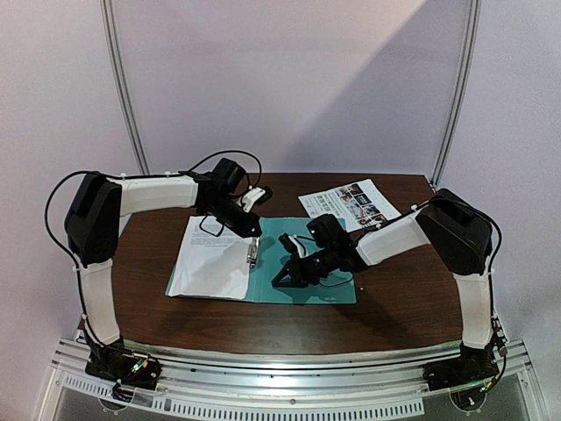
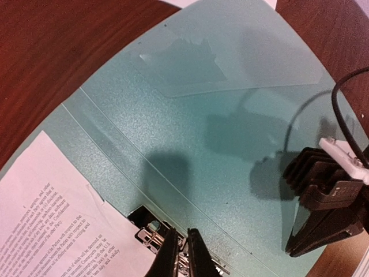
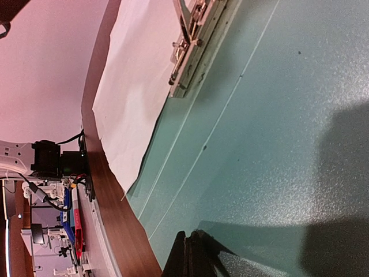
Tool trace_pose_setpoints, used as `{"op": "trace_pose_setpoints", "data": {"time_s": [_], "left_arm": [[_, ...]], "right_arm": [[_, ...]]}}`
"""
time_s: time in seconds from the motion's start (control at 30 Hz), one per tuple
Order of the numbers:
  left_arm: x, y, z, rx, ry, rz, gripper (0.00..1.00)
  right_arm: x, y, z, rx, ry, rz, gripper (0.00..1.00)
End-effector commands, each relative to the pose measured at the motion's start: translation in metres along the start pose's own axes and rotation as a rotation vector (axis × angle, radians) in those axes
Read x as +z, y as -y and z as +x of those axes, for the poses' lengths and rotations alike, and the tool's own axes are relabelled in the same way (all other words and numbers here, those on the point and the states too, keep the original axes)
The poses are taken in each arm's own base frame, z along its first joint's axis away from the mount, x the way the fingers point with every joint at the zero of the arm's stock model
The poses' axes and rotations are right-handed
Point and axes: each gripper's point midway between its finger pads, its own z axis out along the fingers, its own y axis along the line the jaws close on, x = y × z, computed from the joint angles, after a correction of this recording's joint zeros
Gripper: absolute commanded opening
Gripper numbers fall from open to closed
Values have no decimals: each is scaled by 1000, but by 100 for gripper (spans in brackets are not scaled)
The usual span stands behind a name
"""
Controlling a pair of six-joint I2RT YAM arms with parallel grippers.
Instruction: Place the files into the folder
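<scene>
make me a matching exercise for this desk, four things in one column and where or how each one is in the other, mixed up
Things:
1. text sheet
2. photo sheet
3. metal clip
4. right gripper

Places or states:
a. jaws shut, down on the right half of the folder
b. on the bare table, beyond the folder's far right corner
c. lying over the open folder's left half
d. at the folder's spine, between the jaws of the left gripper

Pairs: 1-c, 2-b, 3-d, 4-a
</scene>
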Motion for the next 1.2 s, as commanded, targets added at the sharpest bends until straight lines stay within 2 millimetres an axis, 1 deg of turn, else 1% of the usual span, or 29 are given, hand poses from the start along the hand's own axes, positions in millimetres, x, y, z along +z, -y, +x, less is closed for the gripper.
{"op": "trace_pose_setpoints", "data": {"time_s": [0.0,0.2,0.43,0.6,0.77,1.0,1.1,1.17], "left_arm": [[3,-10,-2,-15,2,-18,6],[2,-18,2,-20,-13,-64,4],[2,-27,9,-17,-40,-120,4],[8,-32,16,-13,-65,-146,3],[15,-35,22,-7,-77,-169,2],[24,-49,37,-11,-131,-244,1],[27,-52,42,-11,-147,-261,1],[27,-58,46,-13,-163,-299,1]], "right_arm": [[11,27,18,56,-48,70,0],[12,31,21,60,-51,83,0],[14,49,28,92,-65,138,0],[16,57,36,107,-80,158,0],[16,59,38,109,-85,160,0],[17,64,42,116,-91,168,0],[17,66,44,122,-95,173,0],[17,67,45,126,-97,175,0]]}}
